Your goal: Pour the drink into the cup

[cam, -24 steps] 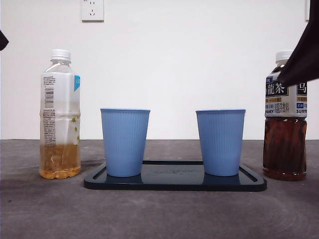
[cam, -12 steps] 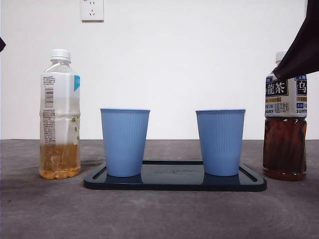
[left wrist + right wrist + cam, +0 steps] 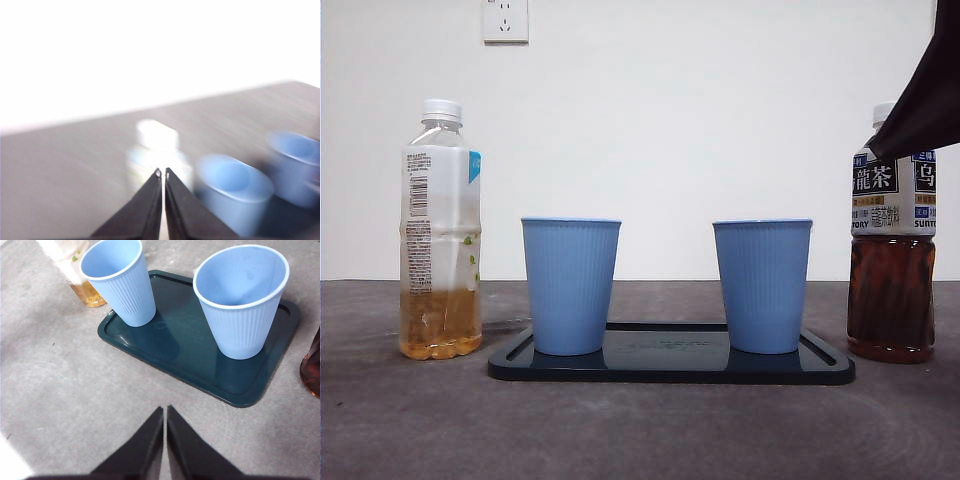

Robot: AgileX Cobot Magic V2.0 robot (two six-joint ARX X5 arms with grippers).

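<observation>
Both cups [image 3: 570, 285] upright on tray [image 3: 670, 368], ready for filling. Right gripper [image 3: 165, 412] closed, empty, near dark bottle [image 3: 892, 250]. Left gripper [image 3: 162, 173] closed, empty.

A lab-style test bench: a bare grey surface [image 3: 640, 430] set against a plain white wall [image 3: 720, 130] with one socket [image 3: 505, 20], where bottles stand beside two cups staged on a tray [image 3: 670, 365].
</observation>
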